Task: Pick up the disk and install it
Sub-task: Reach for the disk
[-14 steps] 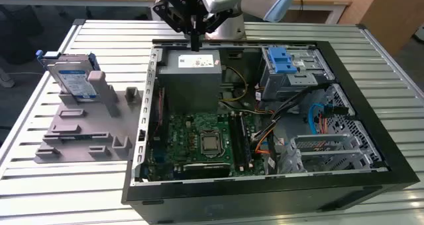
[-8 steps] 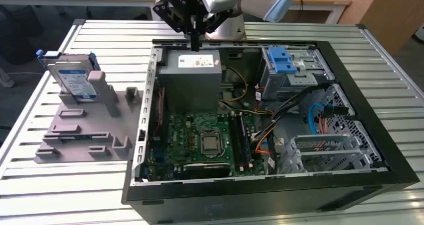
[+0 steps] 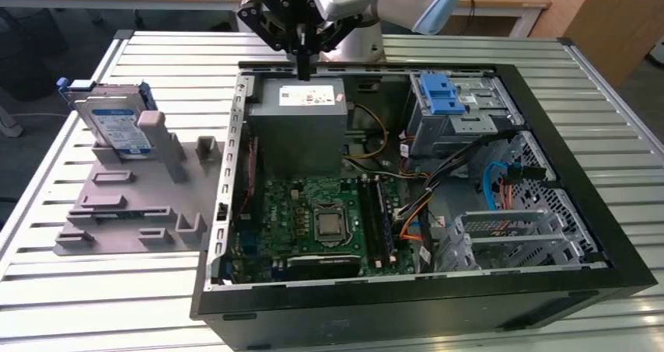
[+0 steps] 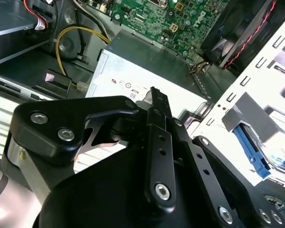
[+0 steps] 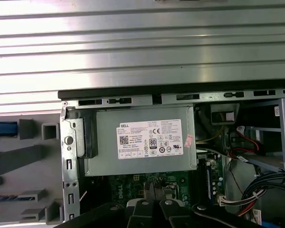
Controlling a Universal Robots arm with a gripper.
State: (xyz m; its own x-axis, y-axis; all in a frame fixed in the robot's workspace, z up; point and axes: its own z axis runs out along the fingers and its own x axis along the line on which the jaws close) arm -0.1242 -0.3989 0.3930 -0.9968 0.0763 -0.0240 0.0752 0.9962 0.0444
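Beneath your claw (image 3: 303,68): the power supply (image 3: 301,111) sat directly under the tips, untouched. Its stickered face looked straight up at you in the first wrist view.
Claw: it hung point-down over the case's edge, fingers clenched together on nothing. I judged it empty because the pick had not yet been made.
Case: the open computer case (image 3: 415,299) lay on its side on the slatted table (image 3: 62,290), so its bays faced up toward your claw.
Drive cage: the silver cage (image 3: 467,111) with its blue latch (image 3: 444,99) sat beyond the power supply on one side of the claw, toward the exterior view's right. It was probably the disk's destination, though you could not confirm that.
Fixture: the grey stand (image 3: 124,204) lay outside the case on the claw's other side, toward the exterior view's left.
Disk: the disk (image 3: 112,123) was farthest from your claw, well apart, propped in that stand with its blue bracket around it.
Why propped: it was raised on edge, I judged, so its upper sides stayed free for a grasp.
Heading: its long axis seemed to rise steeply, leaning slightly, with the labelled face turned toward the exterior camera.
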